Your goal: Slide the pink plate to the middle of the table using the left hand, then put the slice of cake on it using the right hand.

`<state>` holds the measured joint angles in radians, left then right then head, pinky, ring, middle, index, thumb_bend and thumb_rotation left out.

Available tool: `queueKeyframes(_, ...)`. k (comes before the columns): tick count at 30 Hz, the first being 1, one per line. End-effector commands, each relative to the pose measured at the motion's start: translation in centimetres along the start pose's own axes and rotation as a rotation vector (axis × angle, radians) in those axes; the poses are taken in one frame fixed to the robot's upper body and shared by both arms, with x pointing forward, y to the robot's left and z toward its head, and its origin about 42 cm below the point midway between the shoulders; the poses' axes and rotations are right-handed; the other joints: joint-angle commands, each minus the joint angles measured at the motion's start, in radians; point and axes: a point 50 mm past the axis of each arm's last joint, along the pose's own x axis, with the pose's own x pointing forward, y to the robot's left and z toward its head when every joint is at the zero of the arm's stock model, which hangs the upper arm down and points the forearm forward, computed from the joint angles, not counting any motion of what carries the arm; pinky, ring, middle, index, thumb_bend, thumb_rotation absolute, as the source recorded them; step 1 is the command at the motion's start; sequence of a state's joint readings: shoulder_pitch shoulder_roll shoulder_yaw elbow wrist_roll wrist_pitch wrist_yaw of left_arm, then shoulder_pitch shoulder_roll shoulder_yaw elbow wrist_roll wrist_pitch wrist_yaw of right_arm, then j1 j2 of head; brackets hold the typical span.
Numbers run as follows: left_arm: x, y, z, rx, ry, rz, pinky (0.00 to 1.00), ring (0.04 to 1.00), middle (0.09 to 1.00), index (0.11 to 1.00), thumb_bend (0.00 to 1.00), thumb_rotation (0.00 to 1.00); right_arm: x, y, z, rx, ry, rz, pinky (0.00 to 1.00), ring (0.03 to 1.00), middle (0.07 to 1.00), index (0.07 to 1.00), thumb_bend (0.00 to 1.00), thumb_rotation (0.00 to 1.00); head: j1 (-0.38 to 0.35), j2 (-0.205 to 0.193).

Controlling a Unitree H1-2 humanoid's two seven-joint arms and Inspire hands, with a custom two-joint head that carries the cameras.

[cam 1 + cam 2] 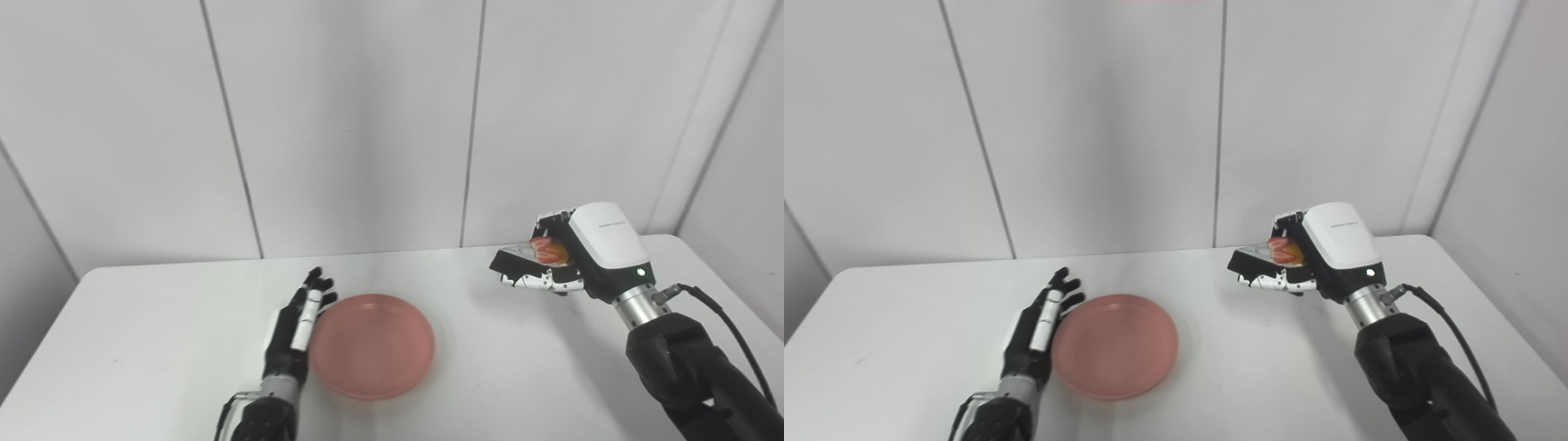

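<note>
**Cake in the right hand, plate by the left**

The pink plate [372,345] lies flat on the white table [153,343], a little left of the table's middle and toward the near edge. It holds nothing.

The left hand [298,327] stands on edge just beside the plate's left rim, its fingers [312,297] straight, held close together and pointing away toward the back wall [343,122]. The palm side faces the plate and appears to touch the rim, though a thin gap cannot be ruled out from either view. This hand holds nothing; its fingers are stretched out rather than curled.

The right hand [1295,263] is raised above the table on the right side, well apart from the plate. It is closed around the slice of cake [1281,251], with fingers over the top and the thumb beneath. Only part of the slice shows between them: a red and orange topping and a pale wedge end pointing left. A soft shadow falls on the table below the hand, so the cake is off the surface.

The right forearm [692,367] comes up from the lower right corner, with a black cable [729,331] looping along its outer side. A small green light [640,272] glows on the white wrist housing.
</note>
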<state>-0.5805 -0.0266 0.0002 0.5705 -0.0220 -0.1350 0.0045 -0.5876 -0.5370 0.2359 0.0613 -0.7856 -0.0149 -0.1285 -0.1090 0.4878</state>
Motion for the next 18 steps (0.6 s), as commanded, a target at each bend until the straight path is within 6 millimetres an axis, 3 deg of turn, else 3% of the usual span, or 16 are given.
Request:
queueKeyframes(1, 0.1, -1.7, 0.3, 0.002, -0.005, -0.022, 0.73, 0.815, 0.859, 0.875, 0.62, 0.87, 2.2, -1.5, 1.5, -0.016, -0.076, -0.063, 0.10, 0.142, 0.203, 0.243, 0.53, 0.60, 0.015, 0.001)
queueKeyframes(10, -0.4, -2.6, -0.2, -0.012, 0.005, -0.015, 0.74, 0.802, 0.852, 0.865, 0.60, 0.85, 5.5, 1.0, 6.9, 0.096, -0.176, -0.053, 0.11, 0.168, 0.239, 0.311, 0.51, 0.64, 0.057, 0.001)
queueKeyframes(18, -0.6, -2.7, -0.5, -0.023, 0.009, -0.005, 0.76, 0.815, 0.841, 0.863, 0.60, 0.84, 6.6, 3.4, 11.1, 0.174, -0.239, -0.015, 0.11, 0.159, 0.225, 0.279, 0.52, 0.62, 0.074, 0.001)
